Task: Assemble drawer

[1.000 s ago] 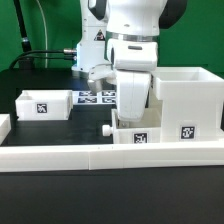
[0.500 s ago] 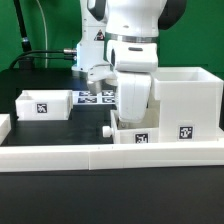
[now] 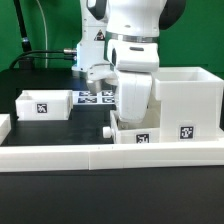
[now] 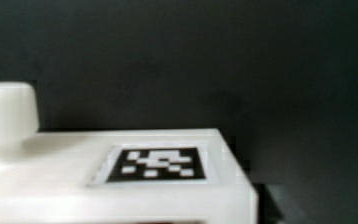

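Parked low over tray point(image 3: 128, 137) beside housing point(image 3: 190, 100), prob. to slot it in; fingers hidden, grip unclear.

Drawer housing point(image 3: 188, 100): white plastic, smooth, is looking matt.
Tray at the exterior view's left point(image 3: 42, 103) and tray under the arm point(image 3: 135, 135): same white plastic, smooth; the printed tag point(image 4: 158, 165) is reading as flat black-and-white.
Table point(image 3: 50, 195): black, is appearing matt.
Arm casing point(image 3: 135, 20): white, is catching glossy highlights.
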Robot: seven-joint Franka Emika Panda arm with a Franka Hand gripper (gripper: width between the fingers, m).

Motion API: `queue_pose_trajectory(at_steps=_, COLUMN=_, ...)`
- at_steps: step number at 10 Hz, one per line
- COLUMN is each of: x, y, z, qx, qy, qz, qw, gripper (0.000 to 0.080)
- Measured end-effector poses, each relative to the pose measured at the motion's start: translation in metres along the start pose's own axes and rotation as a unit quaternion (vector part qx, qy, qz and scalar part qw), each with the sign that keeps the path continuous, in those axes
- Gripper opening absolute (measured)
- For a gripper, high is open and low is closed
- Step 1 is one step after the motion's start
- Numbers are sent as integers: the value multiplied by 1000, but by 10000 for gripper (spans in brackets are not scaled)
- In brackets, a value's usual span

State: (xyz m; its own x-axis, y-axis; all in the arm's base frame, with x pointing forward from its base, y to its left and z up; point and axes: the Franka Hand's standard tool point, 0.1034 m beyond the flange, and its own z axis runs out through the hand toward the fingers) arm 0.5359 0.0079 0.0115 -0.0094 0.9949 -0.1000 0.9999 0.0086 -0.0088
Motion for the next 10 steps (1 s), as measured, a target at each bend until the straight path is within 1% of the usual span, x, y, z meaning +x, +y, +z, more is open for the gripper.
queue_pose_trajectory(at_steps=1, x=0, y=0, z=0, qx=0, qy=0, qz=0, qw=1000, gripper=222)
queue_pose_trajectory(at_steps=2, x=3, y=1, z=-3, qx=-2, qy=1, qz=2, qw=1000, gripper=405)
queue_pose_trajectory(at_steps=3, x=4, y=1, z=-7, qx=0, qy=-1, qz=4, qw=1000, gripper=541)
queue_pose_trajectory(at_steps=4, x=3, y=2, z=-13, qx=5, qy=-3, qz=4, qw=1000, gripper=541)
queue_pose_trajectory(at_steps=5, x=3, y=4, z=-21, qx=8, qy=-5, qz=6, qw=1000, gripper=627)
queue_pose_trajectory(at_steps=6, x=0, y=6, z=-30, qx=8, qy=-7, qz=7, qw=1000, gripper=642)
queue_pose_trajectory(at_steps=7, x=-6, y=7, z=-39, qx=11, qy=-11, qz=7, qw=1000, gripper=642)
queue_pose_trajectory(at_steps=8, x=-18, y=8, z=-46, qx=14, qy=-14, qz=5, qw=1000, gripper=648)
queue_pose_trajectory(at_steps=9, x=-30, y=8, z=-47, qx=14, qy=-15, qz=5, qw=1000, gripper=648)
queue_pose_trajectory(at_steps=10, x=-42, y=5, z=-45, qx=16, qy=-14, qz=2, qw=1000, gripper=649)
